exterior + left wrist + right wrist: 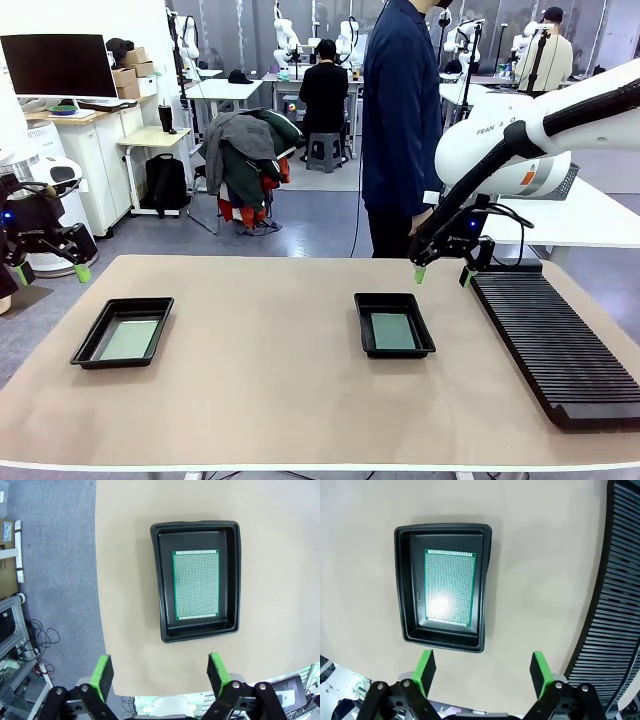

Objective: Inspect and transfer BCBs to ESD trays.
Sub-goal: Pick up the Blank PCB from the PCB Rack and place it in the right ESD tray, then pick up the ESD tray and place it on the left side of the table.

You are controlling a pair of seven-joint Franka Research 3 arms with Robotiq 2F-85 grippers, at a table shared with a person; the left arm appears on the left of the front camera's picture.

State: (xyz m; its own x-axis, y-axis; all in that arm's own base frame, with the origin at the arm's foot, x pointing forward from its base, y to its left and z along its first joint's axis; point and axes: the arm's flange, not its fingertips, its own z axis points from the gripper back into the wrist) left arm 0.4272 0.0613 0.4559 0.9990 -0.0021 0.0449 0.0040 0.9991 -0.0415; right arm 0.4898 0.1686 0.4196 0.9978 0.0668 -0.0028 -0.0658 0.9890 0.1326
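Here, each BCB point(448, 586) in its ESD tray point(405, 580) — below open, raised end effector point(482, 667)

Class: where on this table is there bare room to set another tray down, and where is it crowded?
Bare tabletop lies between the left tray and the middle tray, and along the near edge. It is tightest between the middle tray and the black rack.
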